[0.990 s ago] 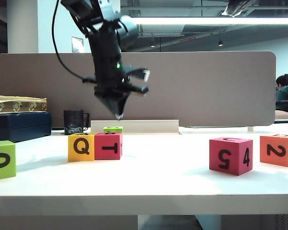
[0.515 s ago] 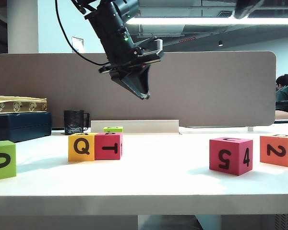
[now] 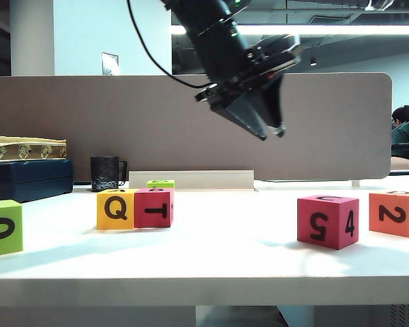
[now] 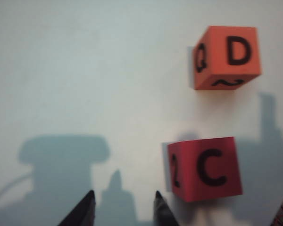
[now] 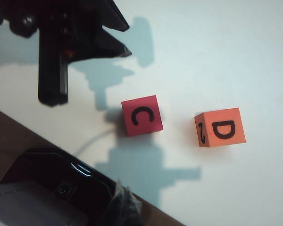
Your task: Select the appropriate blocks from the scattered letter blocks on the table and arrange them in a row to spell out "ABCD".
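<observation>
six coloured foam cubes stand on the white desk (image 3: 211,252). one is a yellow foam cube marked q (image 3: 115,209). two are magenta-red: the magenta-red foam cube marked t (image 3: 154,208) and the magenta-red foam cube showing 5 and 4 (image 3: 328,221), whose top reads c. one is an orange foam cube marked 2 (image 3: 395,212), with d on top. two are lime green: a lime-green foam cube marked 0 (image 3: 3,227) and a smaller lime-green foam cube (image 3: 161,184). one black mug (image 3: 105,173) stands at the back. one black two-finger left claw (image 3: 270,129) is in view above; the right claw shows in the right wrist view.
</observation>
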Robot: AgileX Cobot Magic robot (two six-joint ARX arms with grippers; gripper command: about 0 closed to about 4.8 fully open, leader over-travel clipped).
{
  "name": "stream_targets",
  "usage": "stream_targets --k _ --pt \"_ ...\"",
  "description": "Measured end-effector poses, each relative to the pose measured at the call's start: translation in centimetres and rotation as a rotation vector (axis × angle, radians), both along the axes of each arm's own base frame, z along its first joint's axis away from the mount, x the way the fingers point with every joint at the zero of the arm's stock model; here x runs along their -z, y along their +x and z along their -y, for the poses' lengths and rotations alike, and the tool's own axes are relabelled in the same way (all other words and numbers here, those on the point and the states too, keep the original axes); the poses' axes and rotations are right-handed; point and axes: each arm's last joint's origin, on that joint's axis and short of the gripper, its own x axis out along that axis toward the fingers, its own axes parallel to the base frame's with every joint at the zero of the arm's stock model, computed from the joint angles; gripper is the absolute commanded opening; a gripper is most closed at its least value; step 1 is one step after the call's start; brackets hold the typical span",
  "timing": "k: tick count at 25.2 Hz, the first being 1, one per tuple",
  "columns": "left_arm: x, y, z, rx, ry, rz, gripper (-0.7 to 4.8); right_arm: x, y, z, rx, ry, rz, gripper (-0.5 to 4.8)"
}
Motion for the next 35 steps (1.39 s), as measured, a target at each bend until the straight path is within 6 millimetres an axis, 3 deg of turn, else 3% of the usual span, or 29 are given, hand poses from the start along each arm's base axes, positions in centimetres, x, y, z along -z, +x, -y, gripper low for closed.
stream_targets --k 3,5,11,14,25,35 --pt "0.4 -0.7 1.0 0.027 0.002 -0.004 2.15 0.0 -0.1 0.0 0.0 -0.003 -0.006 -0.01" --pt "1.5 -1.0 2.0 0.041 0.019 -0.027 3.08 0.1 -0.2 0.1 0.0 -0.008 -0.015 -0.02" --pt "4.4 -1.1 3.4 0.032 0.055 -0.097 3.22 -0.4 -0.9 0.6 0.022 -0.022 0.024 -0.02" --pt "5.4 -1.3 3.9 0.027 0.066 -0.13 4.08 -1.0 -1.8 1.1 0.04 -0.028 0.063 -0.02" --pt "5.7 -2.5 5.1 0.062 0.068 -0.127 4.08 -1.6 -2.9 1.7 0.047 -0.016 0.102 -0.02" --pt "7.5 -2.8 6.2 0.06 0.093 -0.132 4.01 -1.6 -2.9 1.7 0.047 -0.018 0.101 -0.01"
